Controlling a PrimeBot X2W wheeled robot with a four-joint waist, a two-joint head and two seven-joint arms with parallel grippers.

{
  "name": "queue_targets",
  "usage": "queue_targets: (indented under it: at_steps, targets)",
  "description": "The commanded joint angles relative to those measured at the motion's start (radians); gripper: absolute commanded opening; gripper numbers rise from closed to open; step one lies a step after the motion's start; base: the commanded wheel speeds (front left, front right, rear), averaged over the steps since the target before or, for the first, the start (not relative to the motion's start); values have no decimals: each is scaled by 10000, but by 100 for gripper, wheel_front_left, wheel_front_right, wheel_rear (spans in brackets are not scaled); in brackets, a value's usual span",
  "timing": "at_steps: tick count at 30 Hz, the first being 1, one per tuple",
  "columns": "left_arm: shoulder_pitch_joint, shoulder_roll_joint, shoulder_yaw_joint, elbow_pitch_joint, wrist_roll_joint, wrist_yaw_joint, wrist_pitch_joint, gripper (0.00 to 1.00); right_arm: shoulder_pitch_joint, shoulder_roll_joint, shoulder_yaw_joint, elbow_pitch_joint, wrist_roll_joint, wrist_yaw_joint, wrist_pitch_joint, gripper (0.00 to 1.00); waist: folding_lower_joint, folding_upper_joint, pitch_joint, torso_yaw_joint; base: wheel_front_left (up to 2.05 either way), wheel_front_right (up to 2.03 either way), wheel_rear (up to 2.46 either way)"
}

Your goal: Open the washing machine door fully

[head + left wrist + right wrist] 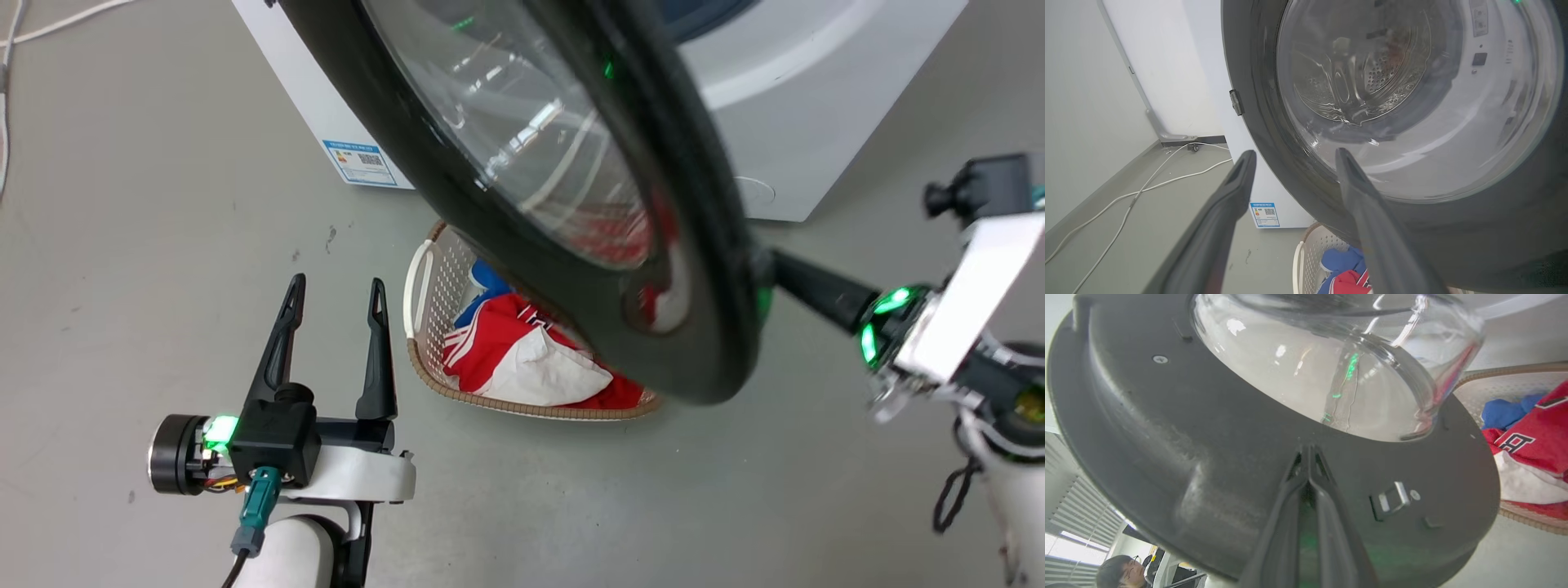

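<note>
Door (531,155) stands swung out from the white machine (816,106), hanging over a basket (424,278) on the floor — black rim, clear domed glass in the centre. R gripper (775,273) meets it at the rim's lower right edge in the head view. In the R wrist view the door (1208,437) shows its inner face. There the R gripper (1308,451) is clenched, fingers pressed together w/ nothing btwn them. Its tips touch the black face just below the glass bowl, near the metal latch (1392,498). L gripper (335,294) hovers left of the door, apart from it, fingers spread and empty. In the L wrist view the L gripper (1294,155) points at the door's (1412,102) outer side, w/ the steel drum (1372,77) visible thru the glass. Basket holds red, white and blue clothes (522,351). Sticker (359,159) sits low on the machine's side. White cable (1147,188) runs along the floor — a person's head (1120,571) shows in the R wrist view's bottom left corner.
</note>
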State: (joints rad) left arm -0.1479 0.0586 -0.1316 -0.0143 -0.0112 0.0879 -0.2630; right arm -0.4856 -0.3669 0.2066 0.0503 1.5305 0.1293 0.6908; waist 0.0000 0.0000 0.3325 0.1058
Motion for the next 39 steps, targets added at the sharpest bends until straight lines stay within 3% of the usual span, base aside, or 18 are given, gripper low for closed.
queue_targets:
  at_steps: [1, 10, 23, 28, 34, 35, 36, 37, 39]
  targets:
    - [62, 34, 5, 15, 45, -19, -28, 100, 346, 179, 151, -221, 80, 25, 43, 0, 0, 0, -90, 6, 0, 0, 0]
    - [315, 22, 15, 132, 60, 20, -28, 100, 1896, 884, 1058, -1187, 202, 25, -26, 0, 0, 0, -549, 76, 0, 0, 0]
    - [669, 44, 81, 291, 54, 53, -28, 100, 2869, 1855, 2184, -918, 192, 25, -270, 0, 0, 0, -1121, 126, 0, 0, 0]
    - [927, 65, 163, 339, 51, 91, -28, 100, 3229, 1934, 2187, -954, 179, 25, -533, 0, 0, 0, -1461, -3, 0, 0, 0]
    - [1250, 115, 220, 428, 42, 95, -28, 100, 3710, 1889, 1463, -1349, -70, 25, -1721, 0, 0, 0, -1972, -198, 0, 0, 0]
    - [1303, 124, 227, 443, 44, 90, -28, 100, 3809, 1904, 1305, -1445, -127, 25, -2018, 15, 0, 0, -2060, -227, 0, 0, 0]
    - [1355, 133, 239, 458, 47, 93, -28, 100, 3907, 1928, 1072, -1557, -242, 25, -2413, 49, 0, 0, -2160, -257, 0, 0, 0]
    - [1412, 138, 244, 470, 44, 95, -28, 100, 4008, 1930, 869, -1623, -406, 25, -2824, 100, 0, 0, -2247, -283, 0, 0, 0]
    - [1557, 157, 277, 492, 32, 105, -28, 100, 4225, 1795, 344, -1857, -1272, 25, -4315, 100, 0, 0, -2491, -366, 0, 0, 0]
